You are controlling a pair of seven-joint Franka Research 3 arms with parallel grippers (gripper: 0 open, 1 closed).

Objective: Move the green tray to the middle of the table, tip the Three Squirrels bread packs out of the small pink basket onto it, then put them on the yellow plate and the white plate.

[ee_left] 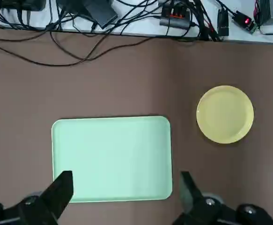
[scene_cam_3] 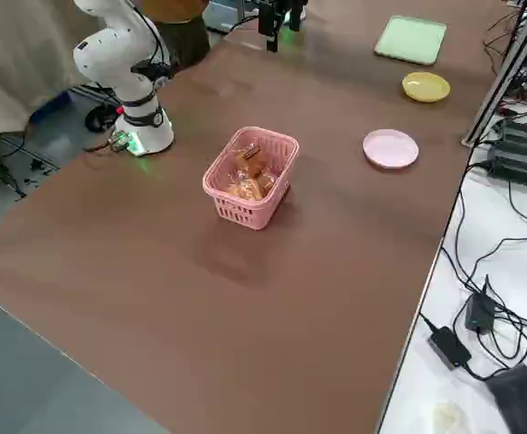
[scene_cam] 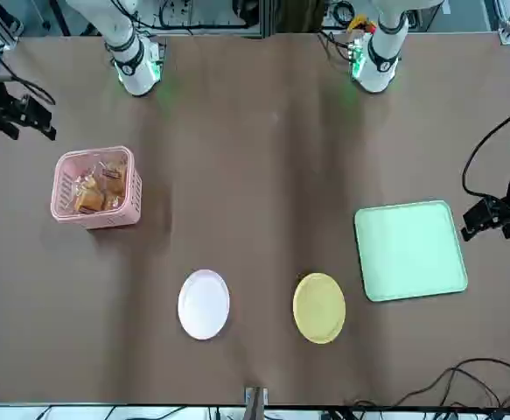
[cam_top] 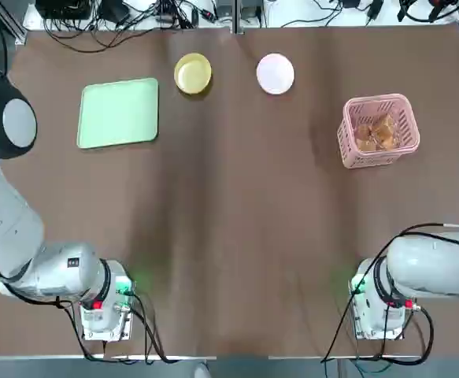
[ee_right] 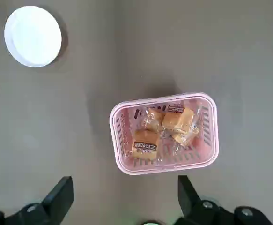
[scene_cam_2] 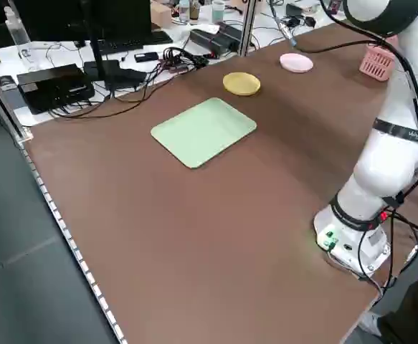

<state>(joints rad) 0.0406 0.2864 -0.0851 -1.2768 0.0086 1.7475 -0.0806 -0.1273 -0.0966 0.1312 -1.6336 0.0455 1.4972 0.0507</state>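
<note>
The green tray (cam_top: 119,113) lies flat at the table's far left, with the yellow plate (cam_top: 193,73) just to its right and the white plate (cam_top: 275,73) further right. At the far right stands the small pink basket (cam_top: 355,153), upright, holding several bread packs (cam_top: 375,132). My left gripper (ee_left: 124,187) hovers open, high above the green tray (ee_left: 112,158), nothing between its fingers. High over the pink basket (ee_right: 115,136) and its bread packs (ee_right: 145,143), my right gripper (ee_right: 124,194) is open too.
Both arm bases (cam_top: 103,303) (cam_top: 379,303) sit at the near edge of the dark-brown table (cam_top: 237,220). Cables and electronics (cam_top: 119,16) lie beyond the far edge. Bare tabletop spans the middle between the tray and the basket.
</note>
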